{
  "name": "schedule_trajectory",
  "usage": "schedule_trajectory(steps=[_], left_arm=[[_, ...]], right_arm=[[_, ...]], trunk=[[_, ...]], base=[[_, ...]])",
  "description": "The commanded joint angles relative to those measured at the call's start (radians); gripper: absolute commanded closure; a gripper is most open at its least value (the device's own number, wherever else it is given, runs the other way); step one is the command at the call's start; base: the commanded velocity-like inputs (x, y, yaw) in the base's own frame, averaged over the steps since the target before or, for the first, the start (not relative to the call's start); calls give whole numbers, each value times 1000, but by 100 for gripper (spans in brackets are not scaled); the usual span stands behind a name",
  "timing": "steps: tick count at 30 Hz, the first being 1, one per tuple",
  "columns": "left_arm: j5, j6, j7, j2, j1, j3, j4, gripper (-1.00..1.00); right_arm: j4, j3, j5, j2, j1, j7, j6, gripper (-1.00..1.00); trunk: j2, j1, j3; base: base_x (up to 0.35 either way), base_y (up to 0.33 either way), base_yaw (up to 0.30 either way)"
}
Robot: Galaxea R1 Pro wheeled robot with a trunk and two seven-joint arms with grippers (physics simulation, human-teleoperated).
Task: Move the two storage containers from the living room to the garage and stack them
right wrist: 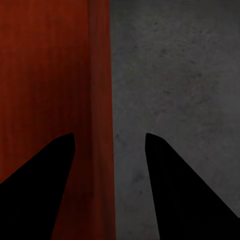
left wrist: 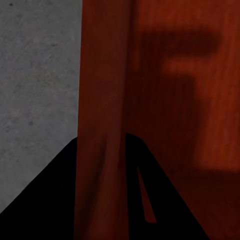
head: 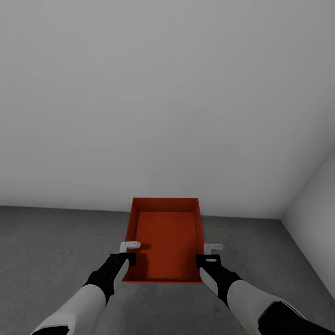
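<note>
**One bin between both end effectors, over grey concrete**

Head view: a storage container (head: 164, 242), orange-red and lidless, sits between the two end effectors, its far wall toward the pale grey wall (head: 163, 93); its inside is bare, nothing in it; whether it rests on the floor (head: 46, 251) or is held just above cannot be told from here. The left end effector (head: 126, 252) is at the container's left rim, one pale finger reaching over the edge; the right end effector (head: 210, 255) is at the right rim, its pale finger pointing outward over the floor; how far either is closed is hard to read at this angle. Both forearms are cut off by the lower picture edge.

Left wrist view: the container's side wall (left wrist: 102, 125) passes between the dark fingers (left wrist: 45, 200), which sit tight against both faces, so this end effector has hold of the wall; a blocky shadow lies on the container's ribbed bottom beyond; concrete lies on the outer side.

Right wrist view: the container's wall (right wrist: 100, 100) runs between the two dark fingers (right wrist: 35, 185), nearer the inner one; the fingers stand apart with concrete showing in the gap beside the outer one; whether they grip cannot be told.
</note>
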Motion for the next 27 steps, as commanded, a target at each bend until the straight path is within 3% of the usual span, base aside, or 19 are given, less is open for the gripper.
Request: schedule_trajectory(steps=[1, 27], left_arm=[[-29, 10, 5, 4, 1, 8, 0, 100], [-29, 10, 4, 4, 1, 8, 0, 100]], right_arm=[[-31, -27, 15, -1, -1, -2, 7, 100], [-30, -27, 15, -1, -1, -2, 7, 100]], trunk=[[-8, 4, -6], [-183, 100, -126]], base=[[0, 0, 0], [0, 0, 0]])
